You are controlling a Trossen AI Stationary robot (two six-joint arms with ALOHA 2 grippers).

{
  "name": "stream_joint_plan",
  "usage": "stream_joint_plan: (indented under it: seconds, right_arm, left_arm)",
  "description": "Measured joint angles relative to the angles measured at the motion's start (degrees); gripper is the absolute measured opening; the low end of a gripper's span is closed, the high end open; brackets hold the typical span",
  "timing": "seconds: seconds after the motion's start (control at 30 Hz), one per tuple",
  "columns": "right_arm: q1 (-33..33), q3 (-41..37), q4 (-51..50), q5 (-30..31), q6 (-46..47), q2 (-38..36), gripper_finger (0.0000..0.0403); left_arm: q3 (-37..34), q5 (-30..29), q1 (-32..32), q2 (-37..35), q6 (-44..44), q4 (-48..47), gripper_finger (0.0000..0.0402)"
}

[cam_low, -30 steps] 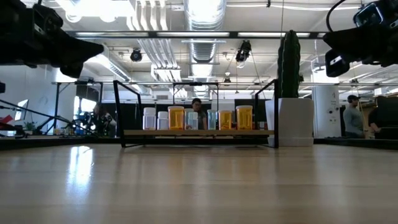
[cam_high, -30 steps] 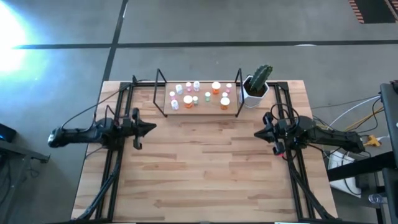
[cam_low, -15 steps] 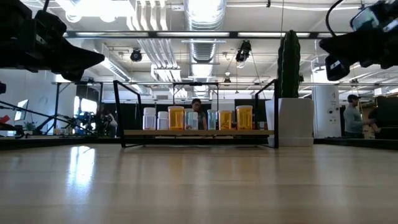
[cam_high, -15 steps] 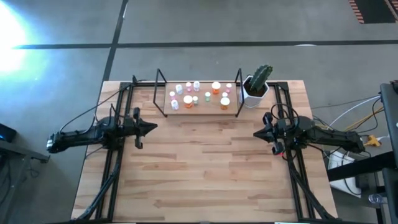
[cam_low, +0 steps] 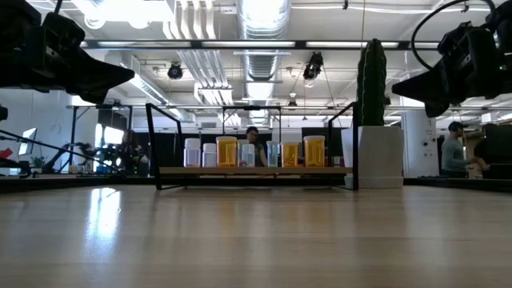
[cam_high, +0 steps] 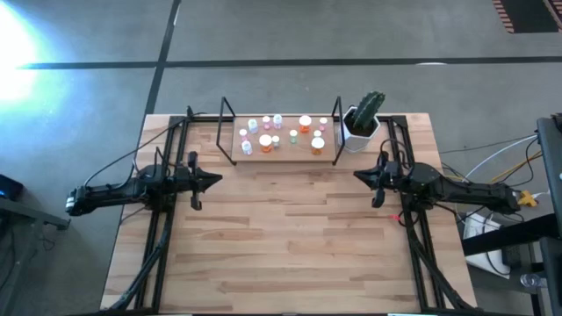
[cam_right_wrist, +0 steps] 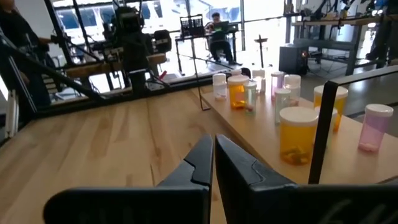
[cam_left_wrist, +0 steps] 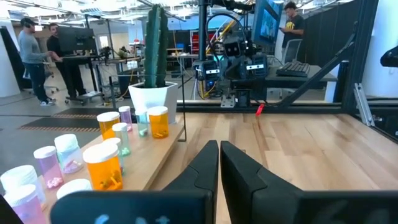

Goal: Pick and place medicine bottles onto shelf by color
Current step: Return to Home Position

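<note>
Several small medicine bottles (cam_high: 305, 124) with white caps and orange, pink, green or bluish bodies stand upright on the low wood shelf (cam_high: 283, 151) at the table's far middle. They also show in the low view (cam_low: 226, 151), the left wrist view (cam_left_wrist: 103, 167) and the right wrist view (cam_right_wrist: 297, 134). My left gripper (cam_high: 217, 180) is shut and empty, above the table at the left, pointing toward the right. My right gripper (cam_high: 357, 175) is shut and empty, above the table at the right, near the shelf's right end, pointing toward the left.
A white square pot with a green cactus (cam_high: 363, 116) stands just right of the shelf. Black rails (cam_high: 163, 219) run along both table sides under the arms. Bare wood table (cam_high: 290, 237) lies between the grippers and toward the near edge. People show in the room behind.
My right gripper has gone a little toward the table's far edge and left, closer to the shelf's right end, staying shut. The bottles and the shelf have kept still.
</note>
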Motion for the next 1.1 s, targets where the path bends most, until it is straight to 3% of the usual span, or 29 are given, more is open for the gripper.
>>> stream_joint_plan:
  seconds: [0.23, 1.1]
  right_arm:
    - [0.0, 0.0, 0.0, 0.1, -1.3, 2.2, 0.0008]
    - [0.0, 0.0, 0.2, 0.1, -1.1, 2.7, 0.0009]
  left_arm:
    - [0.0, 0.1, 0.0, 2.1, -4.9, 0.0, 0.0]
    - [0.0, 0.0, 0.0, 8.5, -5.0, 0.9, 0.0]
